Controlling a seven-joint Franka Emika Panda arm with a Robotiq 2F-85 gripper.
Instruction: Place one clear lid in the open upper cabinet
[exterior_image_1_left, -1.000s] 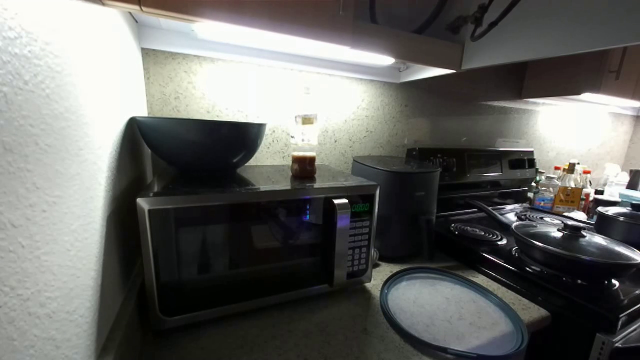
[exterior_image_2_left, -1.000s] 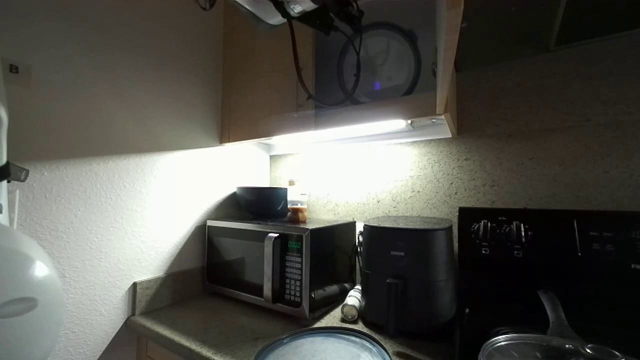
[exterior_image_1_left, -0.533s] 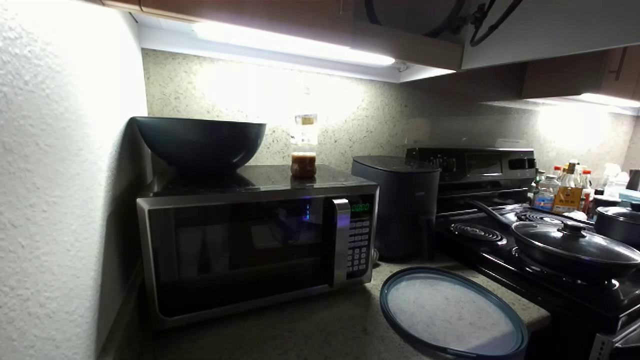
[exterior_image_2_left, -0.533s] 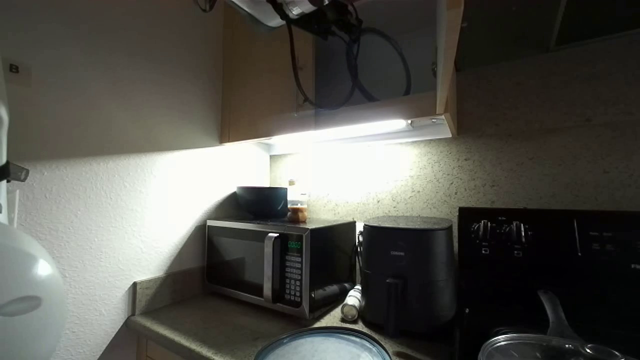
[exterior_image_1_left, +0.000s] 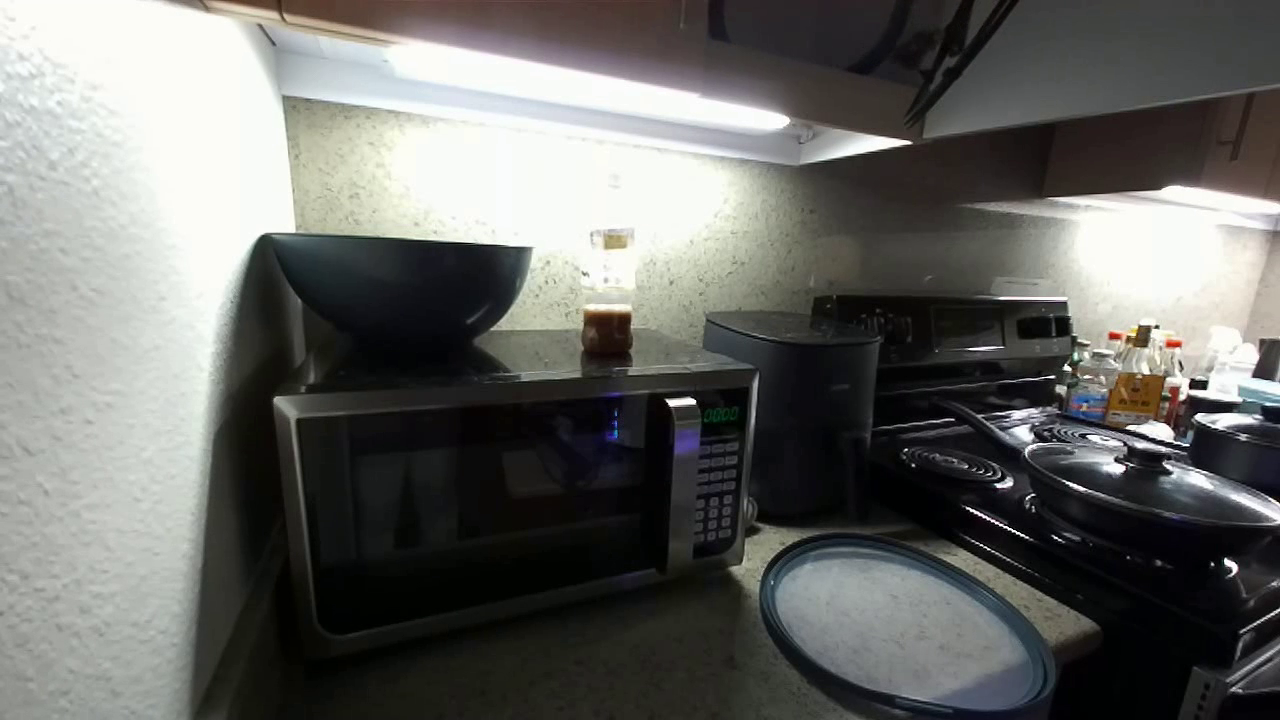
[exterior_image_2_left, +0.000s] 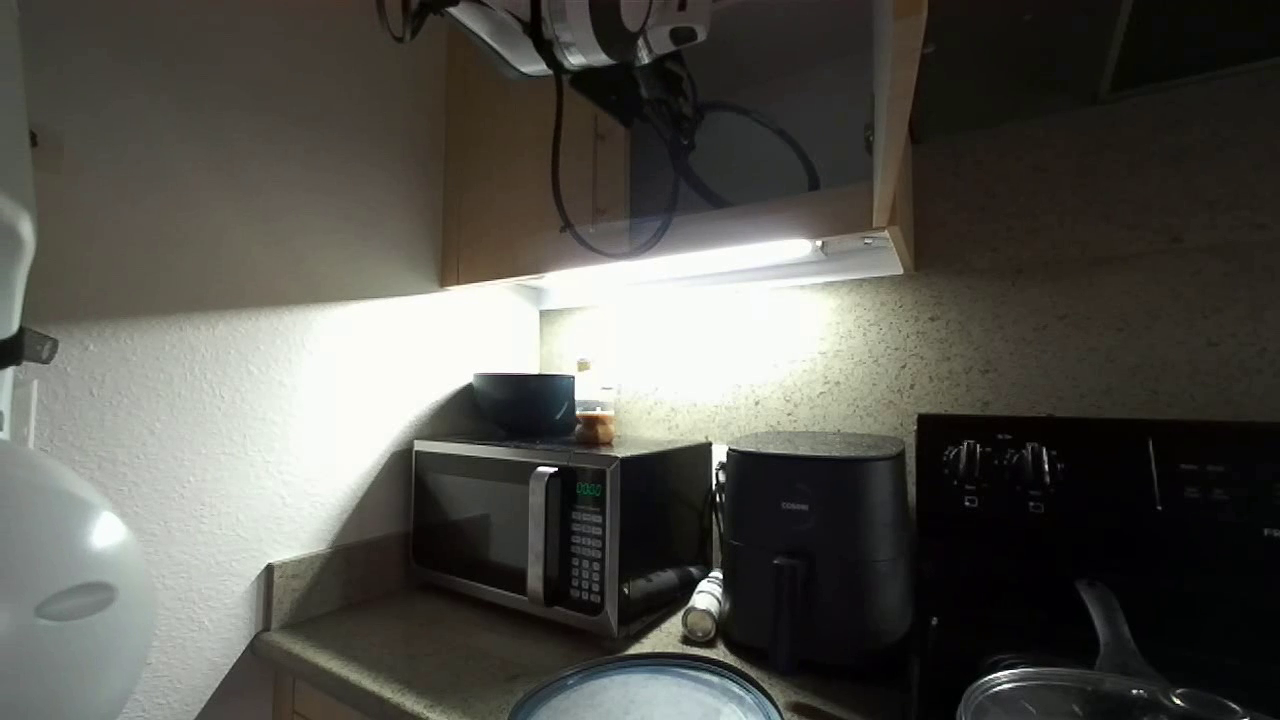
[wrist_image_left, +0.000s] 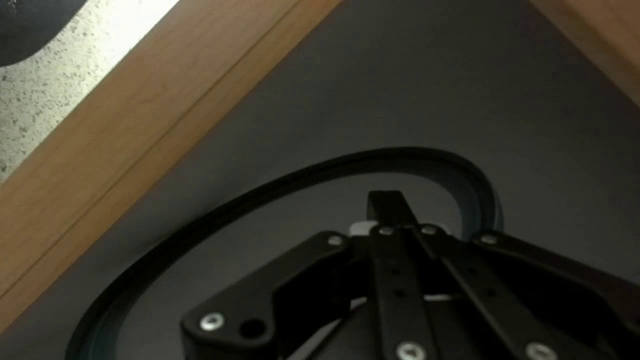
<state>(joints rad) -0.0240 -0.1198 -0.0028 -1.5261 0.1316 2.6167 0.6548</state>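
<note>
- A round clear lid with a blue-grey rim (exterior_image_1_left: 905, 630) sits by the edge of the speckled surface (exterior_image_2_left: 430, 640) nearest the black stove (exterior_image_2_left: 1080, 540), cropped below in both exterior views; what it rests on is hidden.
- Higher up, the black jointed end effector (wrist_image_left: 390, 207) has its fingers together in the wrist view; whether they pinch anything cannot be told.
- Behind them, a round clear lid with a dark rim (wrist_image_left: 240, 245) is inside the open brown wooden upper cabinet (exterior_image_2_left: 780, 220), partly covered by the end effector. The cabinet's top is out of frame.
- On the stove, a glass-lidded black frying pan (exterior_image_1_left: 1150, 490), contents unclear.
- Toward the surface's back left corner, a steel-and-black microwave (exterior_image_1_left: 500, 520), interior dark. It carries a dark round bowl (exterior_image_1_left: 400, 290), inside hidden, and a clear jar of brown contents (exterior_image_1_left: 607, 330), its upper part lost in glare.
- Farthest, crowded glass bottles (exterior_image_1_left: 1120, 385), labels too small to read.
</note>
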